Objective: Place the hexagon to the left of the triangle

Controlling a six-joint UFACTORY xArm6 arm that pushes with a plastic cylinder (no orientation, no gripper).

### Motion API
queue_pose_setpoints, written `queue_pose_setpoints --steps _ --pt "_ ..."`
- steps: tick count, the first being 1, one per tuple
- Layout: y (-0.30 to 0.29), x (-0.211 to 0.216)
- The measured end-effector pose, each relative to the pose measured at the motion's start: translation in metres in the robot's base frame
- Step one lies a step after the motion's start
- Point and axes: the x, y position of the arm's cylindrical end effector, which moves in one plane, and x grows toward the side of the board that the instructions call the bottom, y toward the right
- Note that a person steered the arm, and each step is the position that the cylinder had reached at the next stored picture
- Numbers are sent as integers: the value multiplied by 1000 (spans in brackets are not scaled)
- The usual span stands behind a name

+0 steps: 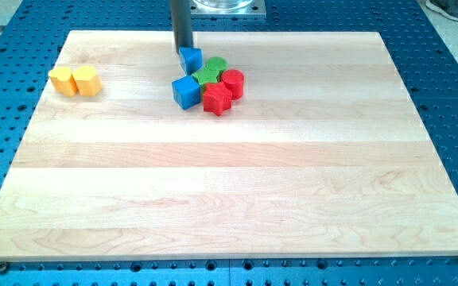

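Observation:
My tip (183,51) stands near the view's top, touching or almost touching the top-left side of a small blue triangle-like block (191,59). A yellow hexagon (87,81) sits far off at the view's left, beside another yellow block (64,80) whose shape I cannot make out. The two yellow blocks touch each other. My tip is well to the right of them.
Just below and right of the blue triangle is a tight cluster: a blue cube (186,91), a green block (211,73), a red cylinder (233,82) and a red star (217,100). The wooden board (229,191) lies on a blue perforated table.

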Motion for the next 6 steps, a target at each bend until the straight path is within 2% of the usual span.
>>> queue_pose_setpoints --steps 1,2,3,4,5,6 --pt "-7 16" --pt "-15 51" --pt "-21 62" --pt "-81 81" --pt "-141 131" --pt "-198 122"
